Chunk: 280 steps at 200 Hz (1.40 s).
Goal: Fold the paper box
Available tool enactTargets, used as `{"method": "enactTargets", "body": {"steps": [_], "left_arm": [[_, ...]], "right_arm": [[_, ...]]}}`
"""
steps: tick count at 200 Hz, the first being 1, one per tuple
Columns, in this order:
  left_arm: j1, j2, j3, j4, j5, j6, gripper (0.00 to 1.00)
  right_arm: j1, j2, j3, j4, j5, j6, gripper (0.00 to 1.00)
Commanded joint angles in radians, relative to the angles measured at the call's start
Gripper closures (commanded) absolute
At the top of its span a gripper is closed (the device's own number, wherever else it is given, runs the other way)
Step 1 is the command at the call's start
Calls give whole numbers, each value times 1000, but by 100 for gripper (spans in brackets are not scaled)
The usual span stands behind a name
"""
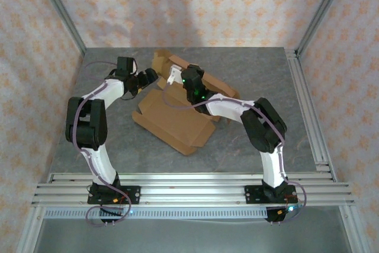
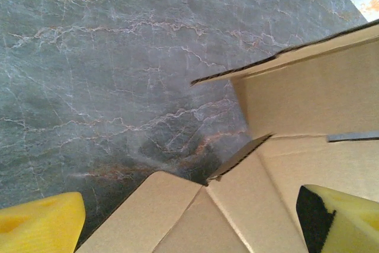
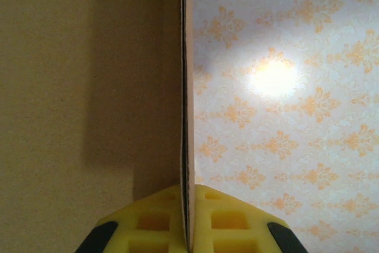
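Note:
The paper box [image 1: 177, 124] is a brown die-cut cardboard sheet lying partly flat in the middle of the table, with its rear panels raised. My right gripper [image 1: 174, 76] is shut on the edge of an upright rear panel [image 3: 89, 87]. Both yellow fingers [image 3: 228, 220] pinch the thin cardboard edge between them [image 3: 186, 223]. My left gripper [image 1: 150, 77] is at the sheet's rear left corner. It stands wide open [image 2: 189, 220], with its yellow fingers [image 2: 35, 224] straddling a folded flap corner [image 2: 195, 211] and not touching it.
The grey marbled tabletop [image 2: 118, 57] lies bare to the left of the box. Patterned walls [image 1: 195, 4] enclose the back and sides. Aluminium rails [image 1: 189, 185] run along the near edge, and another rail [image 1: 308, 111] along the right side.

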Motion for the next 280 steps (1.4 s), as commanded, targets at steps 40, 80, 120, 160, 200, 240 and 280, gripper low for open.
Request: {"method": "enactTargets", "body": {"steps": [40,80,120,160,200,240,280], "left_arm": [[-4,107,86,25,84,12,17],[-15,213,216,-60,155,38,30],[-57,272,326,-144,163,105,37],[-82,298,358,-173,177,103,46],[-102,308,362,-181,187,92,50],[-116,307,355,-178,202,82,51],[-121,278,312,-141,183,60,50]], "right_arm": [[-3,23,32,-12,18,-61,100],[0,47,55,-24,18,-70,100],[1,56,62,-36,17,-62,100],[-2,68,61,-36,22,-47,100],[-7,84,61,-30,23,-43,100],[-7,89,54,-25,27,-47,100],[-9,89,46,-15,33,-54,100]]}}
